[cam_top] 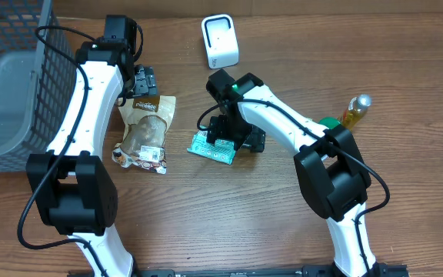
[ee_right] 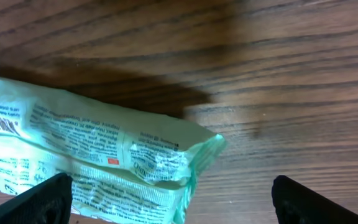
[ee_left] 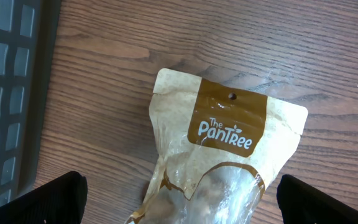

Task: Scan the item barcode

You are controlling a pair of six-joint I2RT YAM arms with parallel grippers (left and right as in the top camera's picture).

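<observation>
On desk (cam_top: 206, 223): right claw (ee_right: 173, 202) open over green packet (ee_right: 104, 149), left claw (ee_left: 182, 202) open over brown pouch (ee_left: 229, 137) left of packet.

Bright, even light; soft shadows, left close-up sharp, right slightly blurry, slight glare.

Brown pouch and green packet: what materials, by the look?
Brown pouch: likely kraft paper, matte tan and creased, with a glossy clear plastic window that catches glare. Green packet: probably thin plastic film, slightly shiny and wrinkled, with a flat sealed end.
</observation>
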